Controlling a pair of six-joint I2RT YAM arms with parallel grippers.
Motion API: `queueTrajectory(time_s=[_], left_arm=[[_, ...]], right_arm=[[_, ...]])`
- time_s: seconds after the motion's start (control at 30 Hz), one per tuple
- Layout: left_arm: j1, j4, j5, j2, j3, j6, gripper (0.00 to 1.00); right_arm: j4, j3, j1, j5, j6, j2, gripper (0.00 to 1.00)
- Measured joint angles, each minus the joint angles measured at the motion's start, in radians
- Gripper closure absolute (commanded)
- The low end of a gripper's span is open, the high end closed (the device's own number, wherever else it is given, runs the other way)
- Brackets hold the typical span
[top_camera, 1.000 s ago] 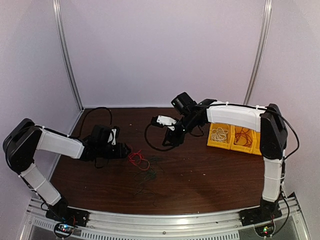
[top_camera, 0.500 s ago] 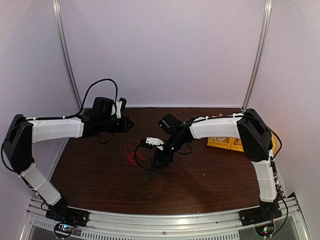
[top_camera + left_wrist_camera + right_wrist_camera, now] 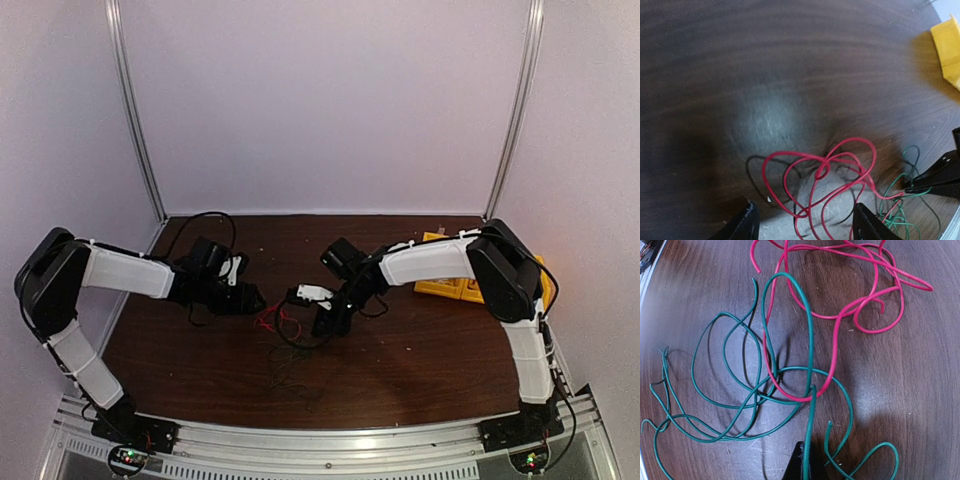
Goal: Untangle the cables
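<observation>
Lying tangled mid-desk (image 3: 420, 350), red cable (image 3: 821, 170) and green cable (image 3: 811, 350) look light, limp, springy; right fingers (image 3: 800, 467) pinched together on the green cable; left fingers (image 3: 747, 225) apart, straddling red loops; best gripped beside a crossing.

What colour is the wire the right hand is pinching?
Green. The wire shows best in the right wrist view.

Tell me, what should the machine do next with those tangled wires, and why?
Probably the left claw should drop and close on the red cable. The right claw is shut on the green cable, while the left one hangs open with red loops between its fingers. Red and green thread through each other, so holding one each would let them be drawn apart.
</observation>
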Motion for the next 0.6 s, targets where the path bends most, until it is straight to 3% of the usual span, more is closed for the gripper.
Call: queueTrajectory(time_s=[0.1, 0.3, 0.47, 0.6], left_arm=[[0.0, 0.024, 0.032, 0.061, -0.011, -0.014, 0.5], [0.0, 0.111, 0.068, 0.069, -0.014, -0.037, 1.0], [0.0, 0.055, 0.049, 0.069, 0.055, -0.001, 1.0], [0.0, -0.105, -0.02, 0.013, 0.269, 0.068, 1.0]], right_arm=[[0.004, -0.001, 0.0, 0.0, 0.0, 0.0, 0.99], [0.007, -0.002, 0.0, 0.0, 0.0, 0.0, 1.0], [0.014, -0.011, 0.0, 0.0, -0.002, -0.003, 1.0], [0.042, -0.073, -0.005, 0.006, -0.005, -0.038, 1.0]])
